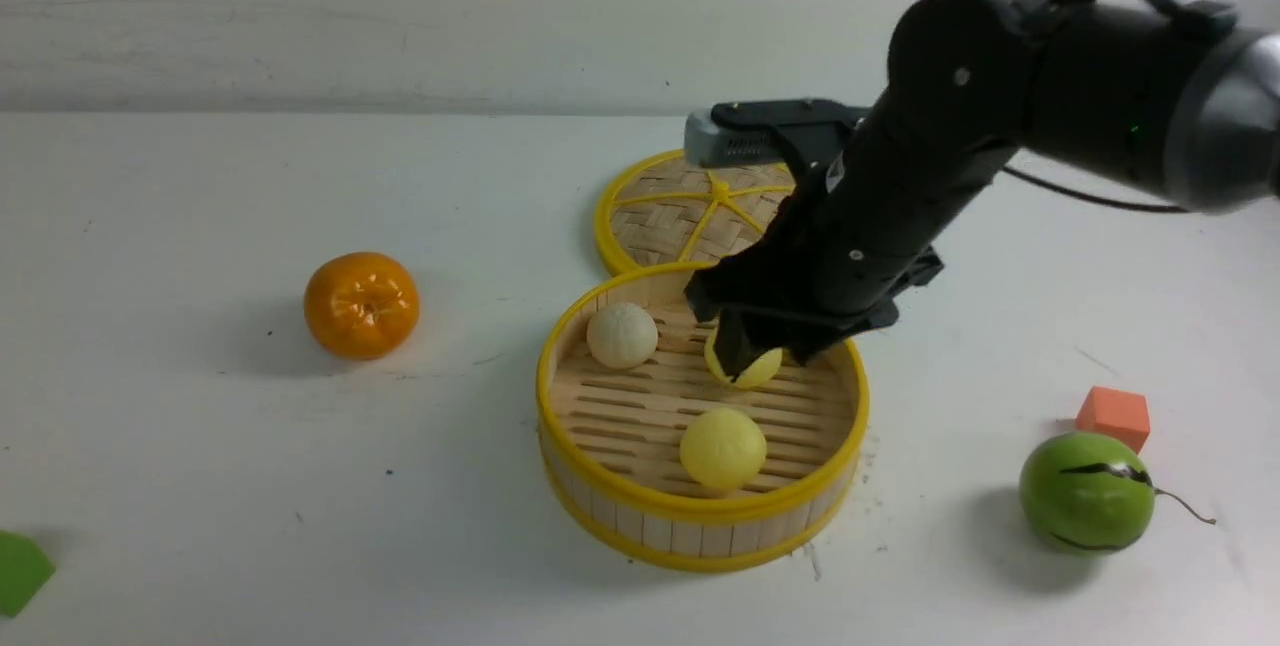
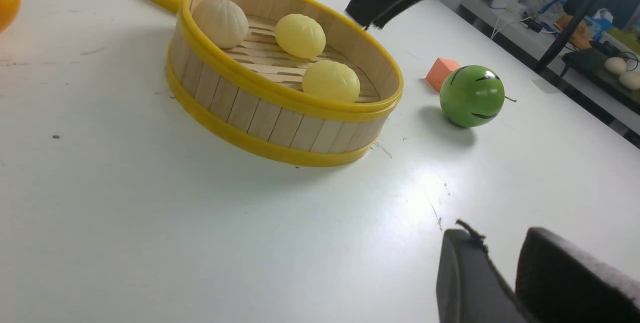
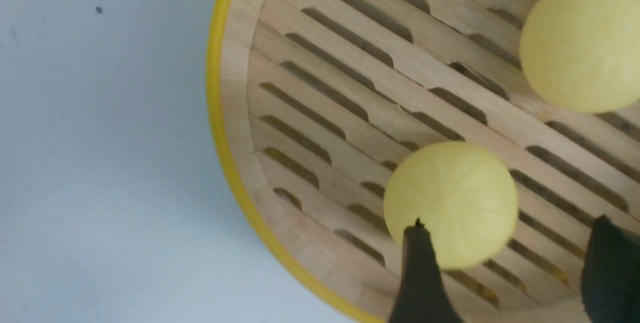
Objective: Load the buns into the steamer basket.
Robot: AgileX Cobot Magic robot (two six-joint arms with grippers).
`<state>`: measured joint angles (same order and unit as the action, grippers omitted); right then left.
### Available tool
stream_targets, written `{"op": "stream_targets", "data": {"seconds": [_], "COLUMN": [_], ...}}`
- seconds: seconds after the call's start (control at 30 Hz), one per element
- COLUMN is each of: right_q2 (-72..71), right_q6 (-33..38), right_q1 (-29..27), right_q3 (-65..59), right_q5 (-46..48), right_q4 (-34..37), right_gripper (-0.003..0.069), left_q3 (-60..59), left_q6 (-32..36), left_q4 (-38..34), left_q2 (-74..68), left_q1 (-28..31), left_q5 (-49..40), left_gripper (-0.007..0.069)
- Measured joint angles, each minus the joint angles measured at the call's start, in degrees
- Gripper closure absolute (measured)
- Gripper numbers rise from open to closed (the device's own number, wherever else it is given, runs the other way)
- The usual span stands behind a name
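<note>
The steamer basket (image 1: 700, 524) stands at the table's middle, and all three buns lie on its slat floor. The off-white bun (image 1: 621, 334) is at the back left. One pale yellow bun (image 1: 722, 448) is near the front wall. That bun (image 1: 750, 371) lies under my right gripper (image 1: 770, 351). That gripper (image 3: 510, 223) is open, with this bun (image 3: 450, 203) resting loose on the slats by one finger. My left gripper (image 2: 500, 235) hovers low over bare table, slightly open and empty, well away from the basket (image 2: 280, 113).
The woven lid (image 1: 660, 216) lies flat just behind the basket. An orange (image 1: 361, 304) sits to the left. A green striped melon (image 1: 1086, 491) and an orange cube (image 1: 1113, 416) are at the right. A green piece (image 1: 20, 571) shows at the front left edge.
</note>
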<state>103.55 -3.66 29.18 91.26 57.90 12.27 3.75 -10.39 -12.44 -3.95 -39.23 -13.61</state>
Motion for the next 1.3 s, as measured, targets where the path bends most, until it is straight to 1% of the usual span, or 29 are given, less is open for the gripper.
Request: {"op": "stream_targets", "data": {"seconds": [0.07,0.1,0.13,0.17,0.2,0.23,0.27,0.37,0.4,0.5,0.63,0.9,1.0,1.03,1.1,1.13,1.17,1.3], "right_q2": [-7.3,-7.9,-13.7,-13.7,-20.2,-20.9,-25.8,-33.9,-36.5,-43.2,-50.7,-59.7,-63.3,-65.4,-69.6,-74.4,-76.6,-90.8], "right_q6": [-2.7,-3.0,-4.8,-4.8,-6.9,-7.1,-8.7,-11.2,-11.9,-12.5,-12.6,-12.6,-12.4,-11.7,-9.3,-6.8,-5.8,-1.0], "right_q1": [0.0,0.0,0.0,0.0,0.0,0.0,0.0,0.0,0.0,0.0,0.0,0.0,-0.7,-2.0,-5.4,-9.4,-11.2,-20.8], "right_q3": [-1.0,-1.1,-3.4,-3.4,-7.0,-7.4,-10.8,-17.5,-20.0,-26.6,-32.9,-36.1,-37.2,-38.9,-43.2,-48.7,-51.5,-72.1], "right_q5": [5.6,6.3,8.4,8.6,9.7,9.8,10.0,9.0,8.4,5.4,4.9,9.9,9.5,6.7,0.6,-5.0,-8.9,-27.3], "right_q4": [-3.0,-3.5,-4.9,-5.0,-6.0,-6.1,-6.3,-6.4,-6.6,-6.6,-6.6,-6.8,-10.3,-12.3,-13.7,-14.6,-14.6,-14.9], "right_gripper": [0.0311,0.0326,0.0391,0.0400,0.0482,0.0500,0.0566,0.0657,0.0670,0.0679,0.0679,0.0679,0.0679,0.0679,0.0679,0.0679,0.0679,0.0679], "left_q3": [0.0,0.0,0.0,0.0,0.0,0.0,0.0,0.0,0.0,0.0,0.0,0.0,0.0,0.0,0.0,0.0,0.0,0.0], "left_q6": [0.0,0.0,0.0,0.0,0.0,0.0,0.0,0.0,0.0,0.0,0.0,0.0,0.0,0.0,0.0,0.0,0.0,0.0], "left_q4": [0.0,0.0,0.0,0.0,0.0,0.0,0.0,0.0,0.0,0.0,0.0,0.0,0.0,0.0,0.0,0.0,0.0,0.0], "left_q2": [0.0,0.0,0.0,0.0,0.0,0.0,0.0,0.0,0.0,0.0,0.0,0.0,0.0,0.0,0.0,0.0,0.0,0.0], "left_q1": [0.0,0.0,0.0,0.0,0.0,0.0,0.0,0.0,0.0,0.0,0.0,0.0,0.0,0.0,0.0,0.0,0.0,0.0], "left_q5": [0.0,0.0,0.0,0.0,0.0,0.0,0.0,0.0,0.0,0.0,0.0,0.0,0.0,0.0,0.0,0.0,0.0,0.0], "left_gripper": [0.0461,0.0460,0.0461,0.0461,0.0461,0.0461,0.0459,0.0459,0.0457,0.0452,0.0449,0.0445,0.0442,0.0441,0.0440,0.0438,0.0438,0.0432]}}
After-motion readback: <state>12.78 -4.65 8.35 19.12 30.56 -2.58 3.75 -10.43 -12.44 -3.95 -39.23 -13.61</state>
